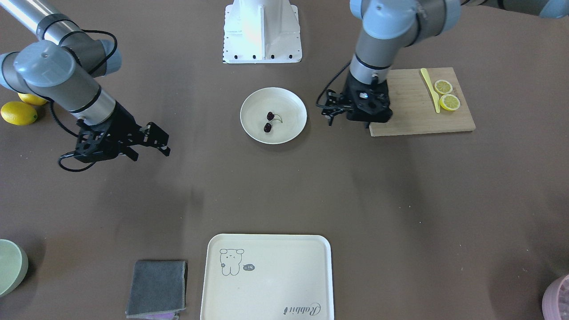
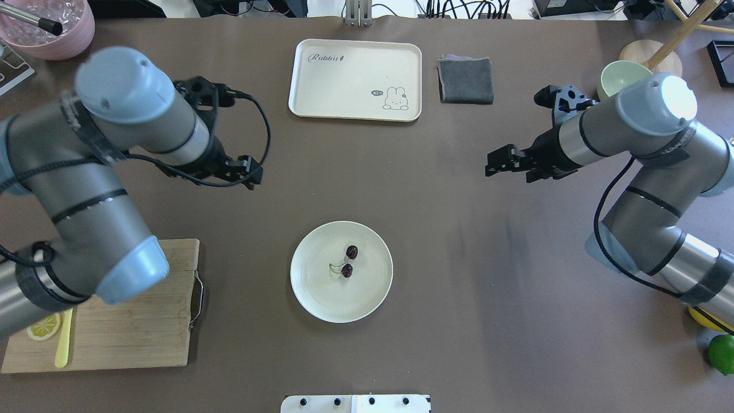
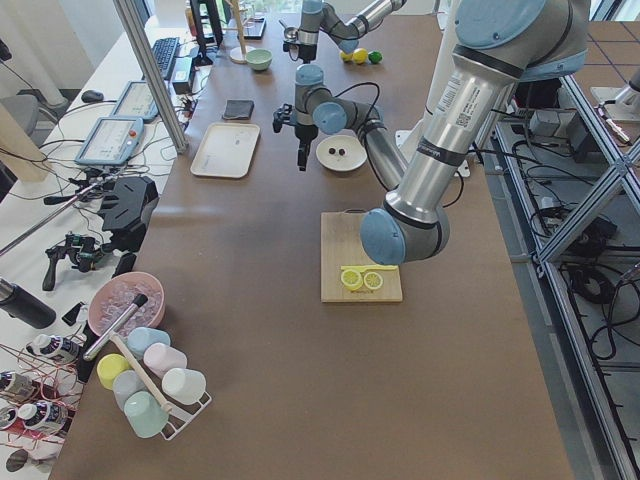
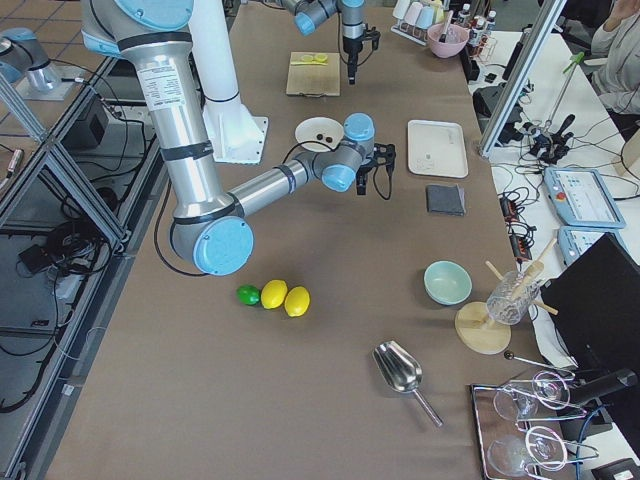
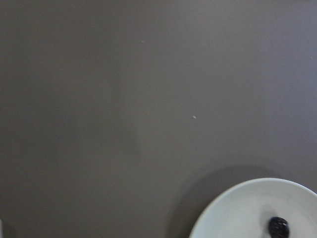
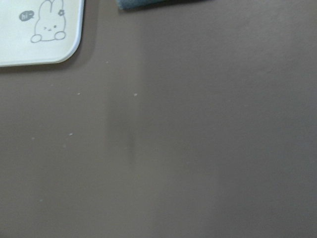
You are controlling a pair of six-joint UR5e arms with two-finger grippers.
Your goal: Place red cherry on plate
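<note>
The red cherry [image 1: 270, 116] lies inside the plate [image 1: 291, 104], near its middle, with the two dark fruits close together and the thin stem curving away from them. The plate sits on the brown bench [image 1: 284, 191] about midway between its two ends, nearer the robot's edge than the far edge.

The left gripper [image 1: 330, 111] hangs above the bench just beside the plate, between it and the wooden cutting board [image 1: 413, 118], touching neither. Its fingers are apart. The right gripper [image 2: 494, 163] hovers over bare bench well apart from the plate, its fingers spread with a gap between them and nothing in it.

On the cutting board, toward the bench's left end, lie two lemon halves [image 1: 447, 95] beside a yellow knife [image 1: 430, 89]. A cream tray [image 1: 275, 289] with a small animal drawing lies at the far edge, with a folded grey cloth [image 1: 158, 286] beside it.
</note>
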